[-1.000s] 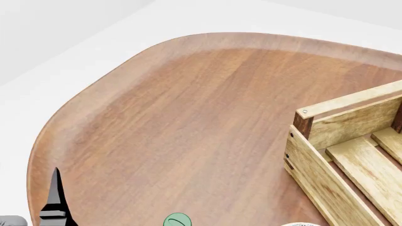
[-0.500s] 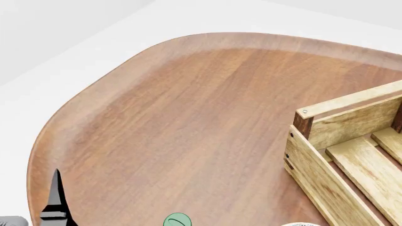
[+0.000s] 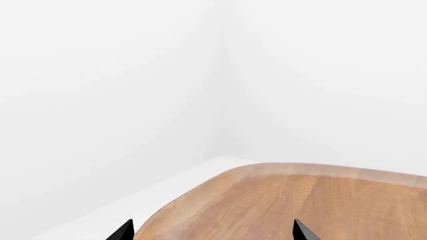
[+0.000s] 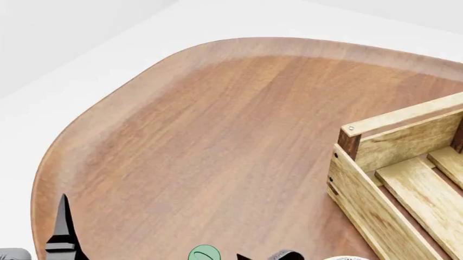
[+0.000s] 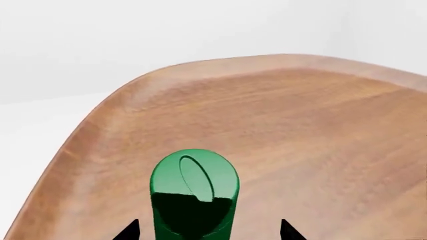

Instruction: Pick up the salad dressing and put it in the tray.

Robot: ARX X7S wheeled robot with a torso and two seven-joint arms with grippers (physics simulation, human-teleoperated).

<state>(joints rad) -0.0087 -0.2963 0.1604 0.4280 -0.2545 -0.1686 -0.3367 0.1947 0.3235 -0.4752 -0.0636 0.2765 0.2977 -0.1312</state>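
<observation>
Salad dressing: seen as a round dark-green flip cap only, standing on the counter at the near edge of the head view, cut off by the lower frame border. Bottle body and label not visible. In the right wrist view, cap centred between the two dark fingertips of the right claw; tips spread apart, one on each side of the cap, with counter visible between each tip and the cap. No contact discernible.

Right claw in the head view: only a dark tip and a grey rounded part at the lower border, just beside the cap on the tray side.

Tray: pale-wood slatted crate with a dark brown corner post, at the right of the head view, resting on the counter, partly out of frame. Well apart from the cap. Slatted floor visible inside the part shown.

Left claw: two black tips set wide apart in the left wrist view, nothing between them, above the counter's rounded edge. One pointed black finger visible at the lower left of the head view.

Counter: brown wood grain, rounded outline, raised rim, white surroundings.
</observation>
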